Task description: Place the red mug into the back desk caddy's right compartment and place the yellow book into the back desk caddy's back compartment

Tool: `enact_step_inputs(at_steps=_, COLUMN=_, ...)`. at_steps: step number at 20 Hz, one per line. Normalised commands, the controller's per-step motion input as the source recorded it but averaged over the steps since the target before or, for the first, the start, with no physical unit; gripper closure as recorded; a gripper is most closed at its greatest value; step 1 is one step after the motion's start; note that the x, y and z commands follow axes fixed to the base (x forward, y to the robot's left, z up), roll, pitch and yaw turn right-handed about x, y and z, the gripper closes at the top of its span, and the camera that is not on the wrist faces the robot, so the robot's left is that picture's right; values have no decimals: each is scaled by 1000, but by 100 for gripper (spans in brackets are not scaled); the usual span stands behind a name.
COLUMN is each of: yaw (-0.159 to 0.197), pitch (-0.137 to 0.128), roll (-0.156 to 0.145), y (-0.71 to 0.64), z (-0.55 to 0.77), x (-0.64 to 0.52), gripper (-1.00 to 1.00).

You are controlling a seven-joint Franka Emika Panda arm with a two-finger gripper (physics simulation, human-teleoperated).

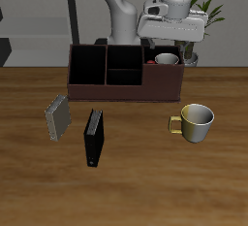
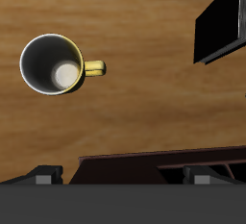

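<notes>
The red mug [image 1: 167, 59] stands upright inside the end compartment of the dark reddish-brown back desk caddy [image 1: 126, 92]. My gripper [image 1: 174, 42] hovers just above the mug, open and holding nothing. In the wrist view the gripper [image 2: 123, 176] has its fingers [image 2: 43, 175] wide apart over the caddy's rim [image 2: 154, 159], and the red mug is hidden there. The yellow book [image 1: 58, 118], pale grey-tan, stands on the table in front of the caddy's other end. The caddy's small rear middle section [image 1: 121, 54] holds nothing.
A black book [image 1: 93, 138] stands near the grey-tan book; it also shows in the wrist view [image 2: 226, 21]. A yellow-gold mug [image 1: 196, 121] sits in front of the caddy, seen from above in the wrist view [image 2: 53, 64]. A plant stands behind the caddy [image 1: 203, 2].
</notes>
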Motion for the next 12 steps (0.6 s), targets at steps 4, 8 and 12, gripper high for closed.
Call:
enact_step_inputs(at_steps=4, yaw=103, pitch=-6, roll=-1, y=-208, z=76, x=245, gripper=-100)
enact_step_inputs(at_steps=8, yaw=33, pitch=-16, roll=-3, y=-164, z=128, x=124, gripper=-100)
enact_step_inputs(at_steps=12, yaw=13, pitch=-10, roll=2, y=-231, z=194, x=163, gripper=-100)
